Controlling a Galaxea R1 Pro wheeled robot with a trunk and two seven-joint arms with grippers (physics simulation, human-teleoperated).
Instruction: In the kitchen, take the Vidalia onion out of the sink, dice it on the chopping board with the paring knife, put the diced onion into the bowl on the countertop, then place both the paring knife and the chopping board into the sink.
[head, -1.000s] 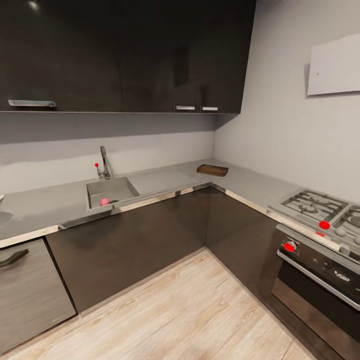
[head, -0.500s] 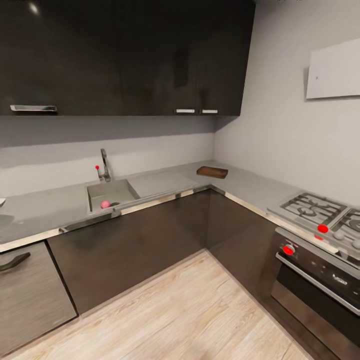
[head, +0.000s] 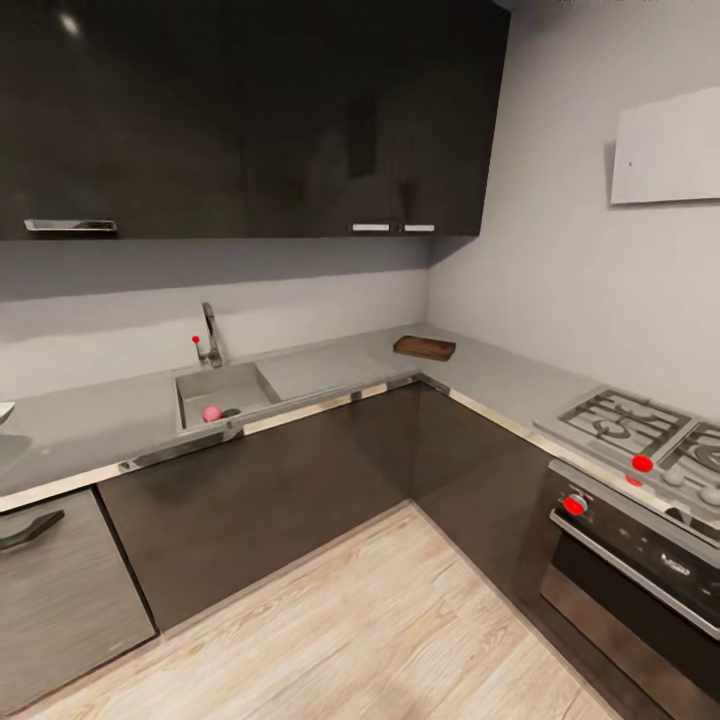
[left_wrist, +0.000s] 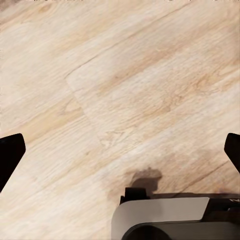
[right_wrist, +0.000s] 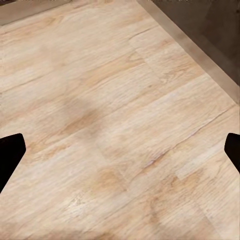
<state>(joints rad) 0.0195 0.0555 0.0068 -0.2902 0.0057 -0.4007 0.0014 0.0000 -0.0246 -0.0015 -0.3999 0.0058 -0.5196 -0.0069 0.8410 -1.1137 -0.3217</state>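
In the head view the grey steel sink (head: 232, 386) is set into the long grey countertop (head: 90, 425), with its chrome faucet (head: 211, 334) behind it. The small pink Vidalia onion (head: 211, 413) lies in the basin next to the drain. The brown chopping board (head: 424, 347) rests in the counter's far corner. I cannot make out the paring knife at this distance. A white sliver at the picture's left edge may be the bowl (head: 4, 409). My left gripper (left_wrist: 120, 155) and right gripper (right_wrist: 120, 150) hang open over the wooden floor, holding nothing.
A gas hob (head: 640, 425) and oven (head: 630, 570) stand along the right-hand counter run. Dark cabinets (head: 300, 480) line the space under the counter, and upper cabinets (head: 250, 120) hang above. Light wooden floor (head: 380, 630) lies between me and the counter.
The whole head picture has shifted a little, with cabinets and counter sitting slightly lower, so the camera has moved. The onion, board and sink have kept their places.
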